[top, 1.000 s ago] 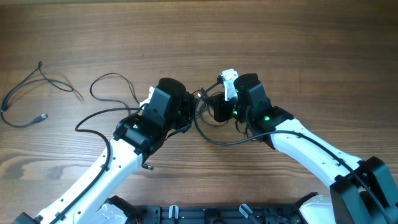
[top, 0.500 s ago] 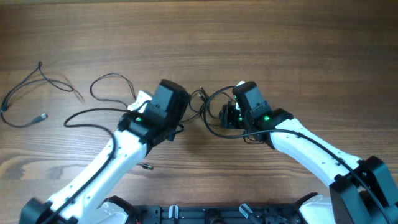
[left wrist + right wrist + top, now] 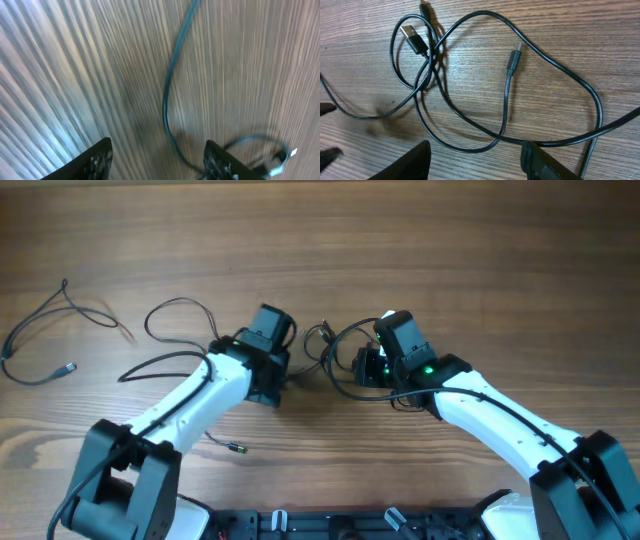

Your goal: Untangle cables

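Observation:
Thin black cables [image 3: 337, 385] lie tangled on the wooden table between my two grippers. The right wrist view shows crossed loops [image 3: 470, 117], a USB plug [image 3: 414, 39] and a small plug [image 3: 514, 60]. My right gripper [image 3: 362, 366] hangs over the right side of the tangle. It is open [image 3: 475, 162], with one loop just ahead of its fingertips and nothing held. My left gripper [image 3: 270, 365] is at the left side, also open [image 3: 160, 160]. In its blurred view a cable [image 3: 167, 110] runs across the table between the fingers, and nothing is held.
A cable loop [image 3: 175, 310] trails left from the tangle behind my left arm. A separate black cable [image 3: 40, 330] lies at the far left of the table. A small plug end [image 3: 236, 447] rests near the front, beside the left forearm.
Both grippers were shut at the tangle and have opened, letting the cables go. My left arm has swung, its elbow coming into view; the right arm has held still for the last half second.

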{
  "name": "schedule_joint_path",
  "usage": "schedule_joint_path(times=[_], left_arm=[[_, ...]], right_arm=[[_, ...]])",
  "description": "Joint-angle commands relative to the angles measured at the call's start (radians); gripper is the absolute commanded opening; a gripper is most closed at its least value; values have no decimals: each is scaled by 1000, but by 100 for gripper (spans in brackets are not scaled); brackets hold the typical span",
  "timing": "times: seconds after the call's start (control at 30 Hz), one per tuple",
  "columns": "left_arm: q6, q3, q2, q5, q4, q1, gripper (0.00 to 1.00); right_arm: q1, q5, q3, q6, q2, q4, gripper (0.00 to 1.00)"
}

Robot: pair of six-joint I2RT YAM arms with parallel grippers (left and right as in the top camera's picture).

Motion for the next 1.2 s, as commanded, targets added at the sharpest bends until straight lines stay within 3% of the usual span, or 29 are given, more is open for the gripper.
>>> schedule_joint_path(times=[0.0, 0.17, 0.3, 0.43, 0.6, 0.73, 0.97, 1.17], left_arm=[[43, 1, 23, 6, 5, 68, 57], [56, 1, 98, 24, 7, 87, 56], [59, 1, 135, 14, 60, 87, 45], [75, 1, 161, 5, 87, 87, 5], [274, 6, 129, 4, 89, 102, 4], [417, 26, -15, 75, 56, 128, 4], [437, 33, -360, 84, 67, 113, 4], [436, 33, -514, 80, 80, 113, 4]], right_arm=[[0, -39, 4, 14, 11, 0, 60], [1, -39, 4, 14, 11, 0, 60], [1, -45, 4, 14, 11, -1, 60], [1, -77, 4, 13, 11, -1, 60], [1, -108, 4, 14, 11, -1, 62], [1, -130, 4, 14, 11, 4, 65], [7, -244, 4, 3, 11, 22, 76], [69, -244, 4, -93, 11, 102, 81]])
